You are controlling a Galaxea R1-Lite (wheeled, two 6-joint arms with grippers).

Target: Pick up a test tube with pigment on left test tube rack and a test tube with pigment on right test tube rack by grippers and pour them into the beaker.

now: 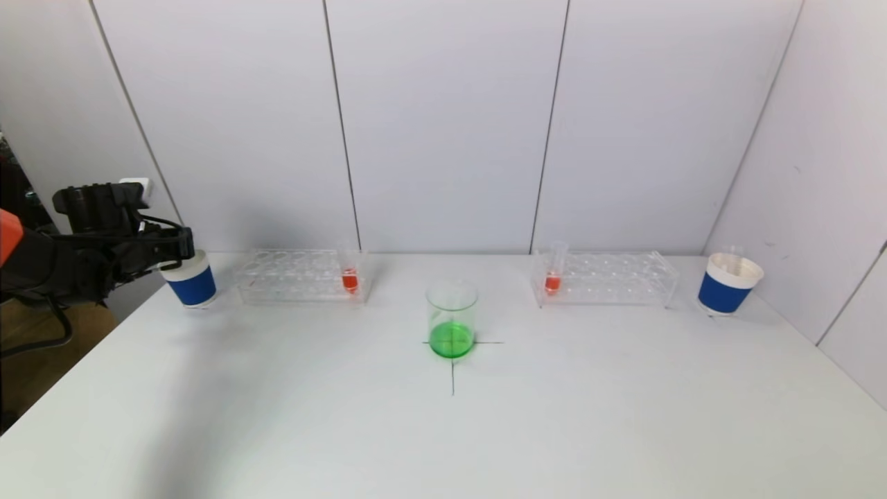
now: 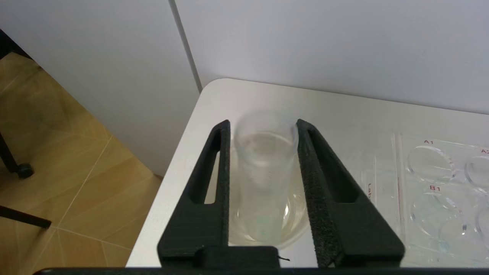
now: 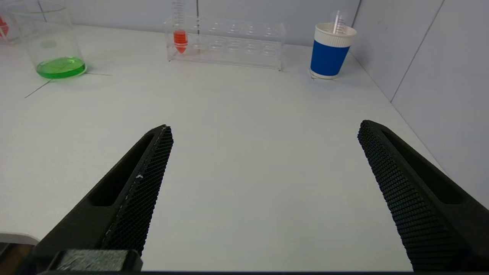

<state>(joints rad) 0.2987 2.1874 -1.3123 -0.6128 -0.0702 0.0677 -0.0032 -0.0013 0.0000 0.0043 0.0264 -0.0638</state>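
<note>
The beaker (image 1: 452,320), nearest in the head view, already holds green liquid. An emptied test tube (image 2: 265,168) is seen between the left gripper (image 2: 263,160) jaws, over the left cup (image 1: 191,279); whether it is gripped cannot be told. The right gripper (image 3: 263,183) stands wide apart, its emptied tube in the right cup (image 3: 331,49).

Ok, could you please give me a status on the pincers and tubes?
Left pincer above left cup, clear tube with it. Right pincer open, over table. Beaker holds green; red tubes in left rack and right rack. Nothing obstructing.
</note>
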